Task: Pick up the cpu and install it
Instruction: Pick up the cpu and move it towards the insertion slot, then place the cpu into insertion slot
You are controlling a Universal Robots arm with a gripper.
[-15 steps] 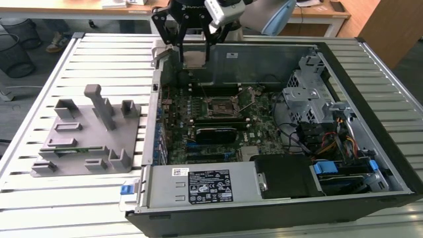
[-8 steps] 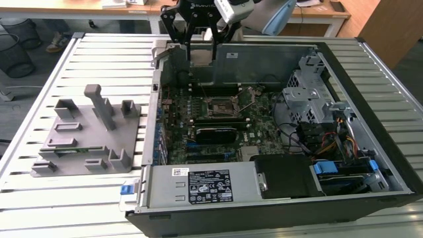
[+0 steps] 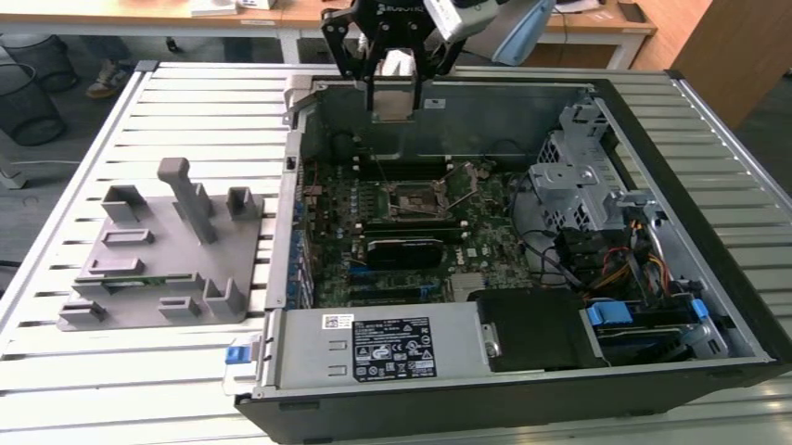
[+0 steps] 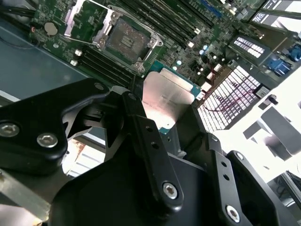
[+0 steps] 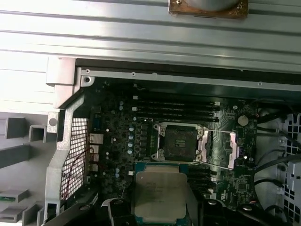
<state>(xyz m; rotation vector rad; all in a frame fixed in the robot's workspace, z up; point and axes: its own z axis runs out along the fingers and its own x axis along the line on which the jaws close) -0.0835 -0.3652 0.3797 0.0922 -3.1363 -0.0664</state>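
**Cpu gripped above the open case**

At the exterior view's left, a mesh bin (image 3: 28,102) stands on the floor beside the slatted tabletop (image 3: 198,111). On the tabletop lies a grey fixture (image 3: 161,260) with upright posts and low blocks, well apart from the gripper. Just beside it, towards the exterior view's right, is the open case (image 3: 715,232), with a power supply (image 3: 384,345) along its near edge.

The gripper (image 3: 396,76) hangs over the motherboard, clenched on the cpu (image 3: 393,100). The cpu is in the air, clear of the board and of the fixture. In the second wrist view the cpu (image 4: 167,101) is a flat square chip with a dull silvery metal top and a thin green rim. The black fingers (image 4: 143,132) press on two opposite edges.

Inside the case, the socket (image 3: 409,199) sits on the green motherboard (image 3: 495,246), lower than the cpu and nearer the camera. In the first wrist view the socket (image 5: 178,141) has its contact field uncovered. Its load plate (image 5: 233,150) is swung open to one side. The memory slots (image 5: 174,109) run along two opposite edges of the socket. In the exterior view a black block (image 3: 409,248) lies on the board just beside the socket's near edge.

Further to the exterior view's right, a metal drive cage (image 3: 576,176) stands up from the case floor. Coloured cables (image 3: 625,269) are bundled near it.
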